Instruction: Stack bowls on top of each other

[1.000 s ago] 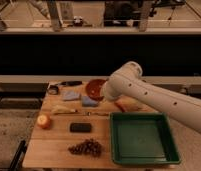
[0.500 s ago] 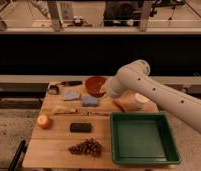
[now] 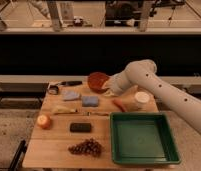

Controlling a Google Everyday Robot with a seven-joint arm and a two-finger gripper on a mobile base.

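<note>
As we start at the near edge of the wooden table (image 3: 54, 152), one bunch of dark grapes (image 3: 86, 147) lies towards the middle. Just right of it sits one green tray (image 3: 114, 137), big and square, filling the near right corner. A step further back there's one black block (image 3: 80, 127), flat on the wood, and off to its left one orange-yellow fruit (image 3: 43, 121) near the table's left edge.

Moving up the table, one pale yellowish item (image 3: 64, 110) lies on its side. Behind it come two blue-grey things: the right blue-grey item (image 3: 90, 101) and the left blue-grey item (image 3: 71, 94), near each other but apart. Over on the right, one small orange-red stick (image 3: 119, 105) lies beside one white cup (image 3: 142, 99), which stands upright just under the arm.

At the far left corner there's one dark-handled tool (image 3: 64, 84).

And now the action: one orange-red bowl (image 3: 97, 81) is up at the far edge, in the middle, tipped so its round face shows towards us. The white arm (image 3: 164, 95) sweeps in from the right, and the gripper (image 3: 109, 91) sits right at the bowl's right rim, fingers pinched fully together on that rim.
</note>
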